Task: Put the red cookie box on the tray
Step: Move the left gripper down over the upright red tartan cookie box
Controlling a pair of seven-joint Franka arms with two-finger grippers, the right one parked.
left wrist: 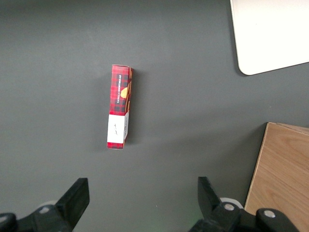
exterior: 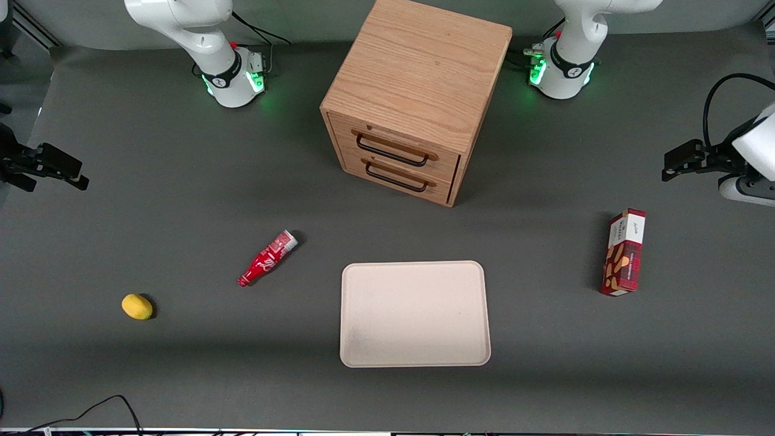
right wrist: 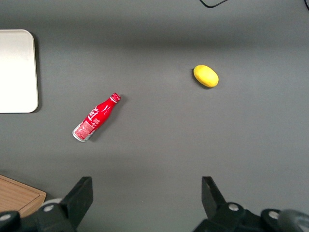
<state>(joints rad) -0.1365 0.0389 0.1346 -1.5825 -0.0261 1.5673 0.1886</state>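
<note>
Five things lie on the dark table in the front view: the tray, the box, a bottle, a lemon and a wooden cabinet with two drawers. The tray sits flat, nearer the camera than the cabinet, with nothing on it. The box lies on the table well apart from the tray, toward the working arm's end, its white end panel pointing away from the camera. The gripper hangs above the table at that same end, farther from the camera than the box and not touching it, and nothing is held in it. The bottle lies on its side between the tray and the lemon, and the lemon rests toward the parked arm's end. In the left wrist view the gripper has its two dark fingers spread wide apart with only bare table between them; the box lies untouched on its long side, its plaid face and white panel showing, and a rounded corner of the tray and an edge of the cabinet also appear. The right wrist view shows the bottle, the lemon, one edge of the tray and a corner of the cabinet.
</note>
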